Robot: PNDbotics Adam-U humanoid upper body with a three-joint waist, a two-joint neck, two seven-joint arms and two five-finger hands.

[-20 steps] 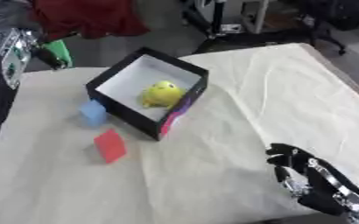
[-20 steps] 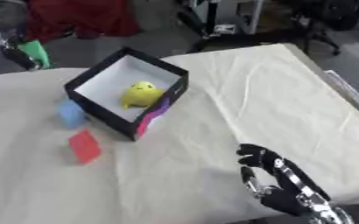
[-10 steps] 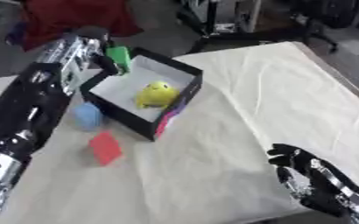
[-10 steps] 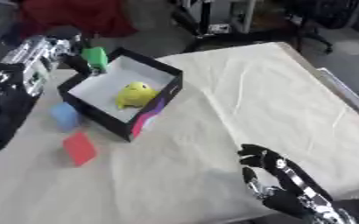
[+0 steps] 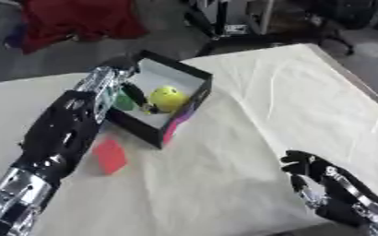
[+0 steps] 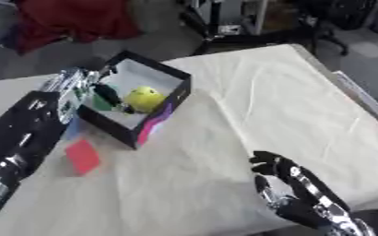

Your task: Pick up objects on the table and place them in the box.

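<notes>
While the left hand (image 5: 115, 90) reaches over the box (image 5: 194, 94) rim, fingers opened off a green object (image 5: 124, 102) beside the yellow ball (image 5: 167, 98), no writing is legible.

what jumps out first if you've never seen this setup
The black box with its white inside, left of centre on the cream table, holds a yellow ball. The left hand reaches over its rim, having let go of a green object. A red block lies nearer; the right hand idles bottom right.
</notes>
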